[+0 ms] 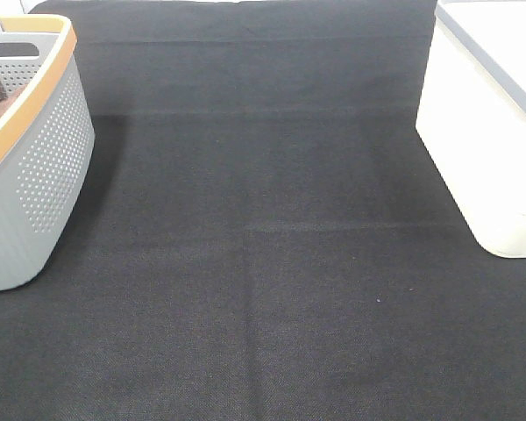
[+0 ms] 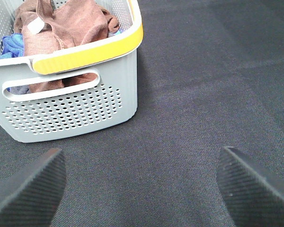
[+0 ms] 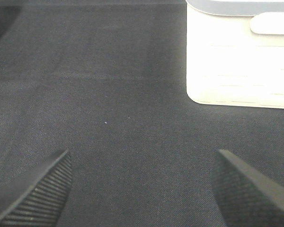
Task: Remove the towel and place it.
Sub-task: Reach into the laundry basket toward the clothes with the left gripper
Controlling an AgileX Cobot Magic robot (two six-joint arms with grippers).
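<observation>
— Where was the towel?
— Bunched in the grey basket at far left, white tag up, beside a blue cloth. No clear long axis.
— The left gripper?
— Jaws spread wide and empty, facing the basket's handle wall, with the towel ahead past the rim. I judged it the nearer arm.
— The right gripper?
— Parted too, holding nothing, over the dark mat near the white bin, well apart from the towel.

Grey basket was cut off at the left edge and white bin at the right. Towel sat bunched, lower part hidden behind the basket wall. Blue cloth was mostly buried. Left gripper and right gripper were cropped, only the fingertips showing.
</observation>
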